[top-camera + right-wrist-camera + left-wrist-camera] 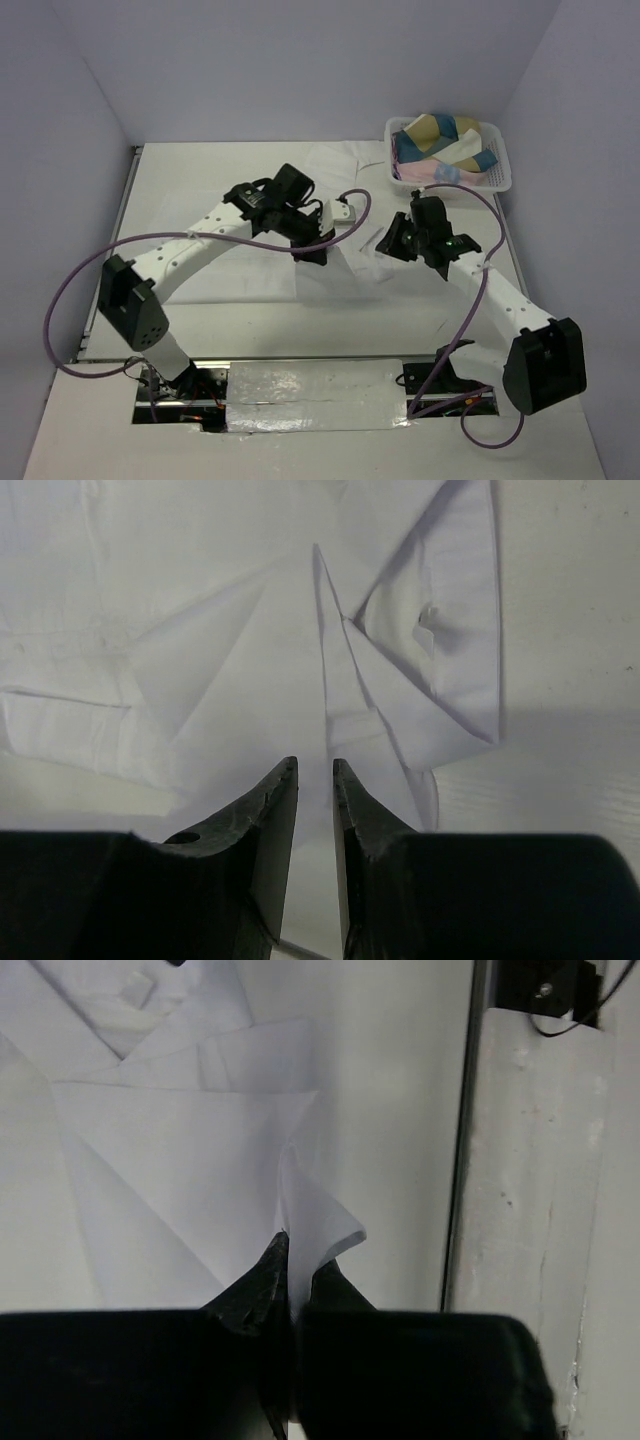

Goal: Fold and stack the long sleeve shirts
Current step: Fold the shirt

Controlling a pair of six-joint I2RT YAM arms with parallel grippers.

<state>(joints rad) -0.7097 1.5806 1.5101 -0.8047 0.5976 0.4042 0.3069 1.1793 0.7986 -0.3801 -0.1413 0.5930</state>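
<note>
We find the long sleeve shirt [180,1160] lying flat about the middle of the desk [170,200], white on white, so that from above its outline is hard to trace; creases show it reaching from under the two wrists mostly to the left, with a sleeve toward the middle of the far edge; in the far right corner the basket [505,165] of coloured cloths stands apart from it.

The left gripper [290,1260] has its fingers pressed together on a raised fold of the shirt; a small peak of thin cloth stands up out of the pinch, and the rest of the panel slopes away from it to the desk. We judge that the edge is held this way so that it can be carried over the body of the garment as one fold; a pinch this close to the edge keeps soft cloth from sagging.

The right gripper [315,770] hangs just above the shirt, near a folded-in sleeve or hem with sharp diagonal creases; its fingers stand a narrow gap apart, and we see nothing caught between them; whether the tips touch the cloth we cannot tell. We take it to be placed there to seize the matching edge, so that both sides rise together.

The fold looks partly made; no finished stack shows on the desk.
</note>
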